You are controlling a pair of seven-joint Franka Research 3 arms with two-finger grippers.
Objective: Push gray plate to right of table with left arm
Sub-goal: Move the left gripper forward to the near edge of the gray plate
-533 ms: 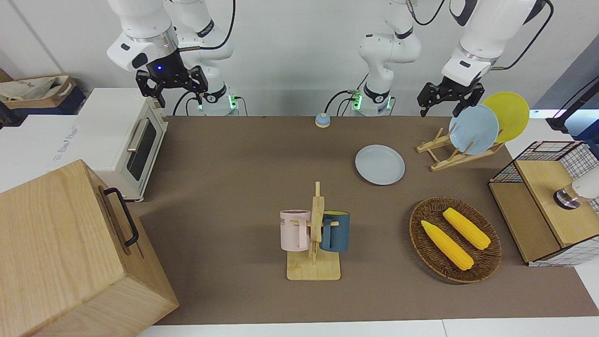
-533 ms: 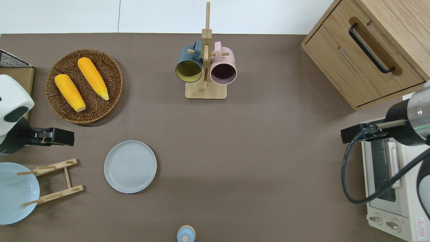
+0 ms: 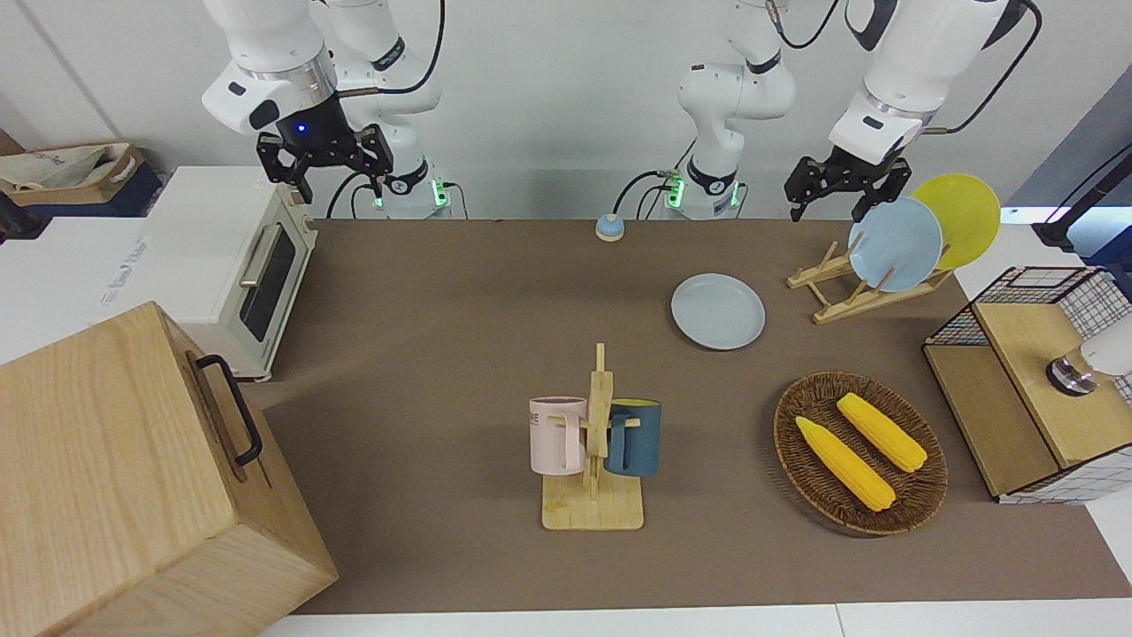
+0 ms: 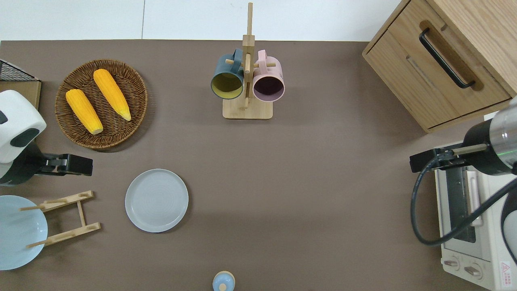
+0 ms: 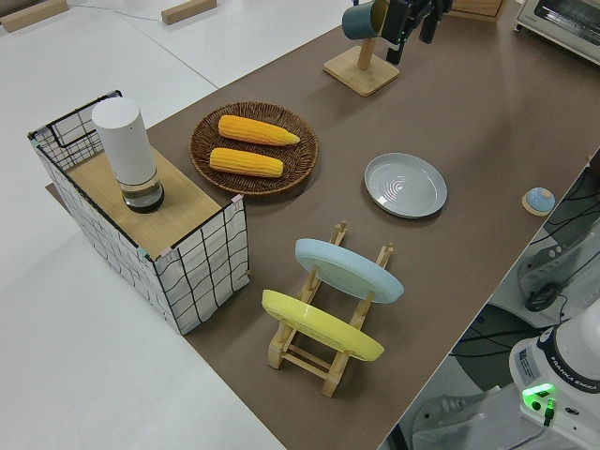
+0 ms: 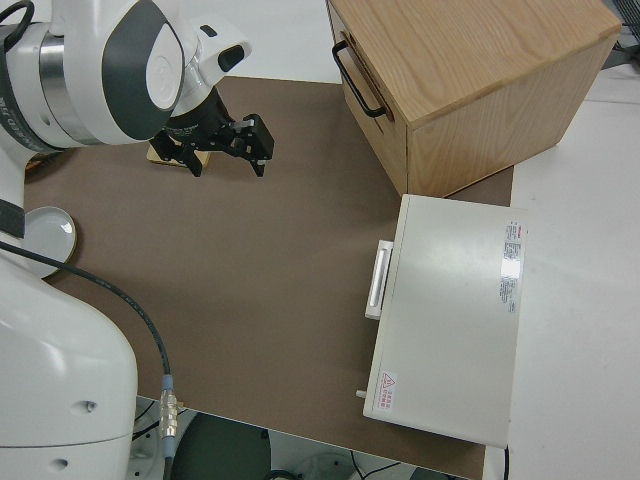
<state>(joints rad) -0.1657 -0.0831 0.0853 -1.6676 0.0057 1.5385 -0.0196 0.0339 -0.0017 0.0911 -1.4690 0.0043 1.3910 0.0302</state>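
The gray plate [image 3: 717, 310] [image 4: 156, 200] [image 5: 406, 185] lies flat on the brown table [image 3: 442, 301], nearer to the robots than the mug rack. My left gripper [image 3: 826, 210] [image 4: 84, 166] hangs open in the air, holding nothing. It is over the table between the wicker basket and the plate rack, clear of the gray plate and toward the left arm's end from it. My right gripper [image 3: 343, 189] [image 6: 228, 168] is open and parked.
A wooden plate rack [image 4: 47, 206] holds a light-blue plate [image 3: 895, 244] and a yellow plate [image 3: 966, 217]. A wicker basket [image 4: 139, 91] holds two corn cobs. A mug rack [image 4: 247, 81], wooden cabinet [image 4: 444, 60], toaster oven [image 4: 472, 226], wire shelf [image 3: 1035, 380] and small blue knob [image 4: 223, 281] also stand here.
The left gripper has shifted slightly toward the gray plate. The plate and the right arm have not moved.
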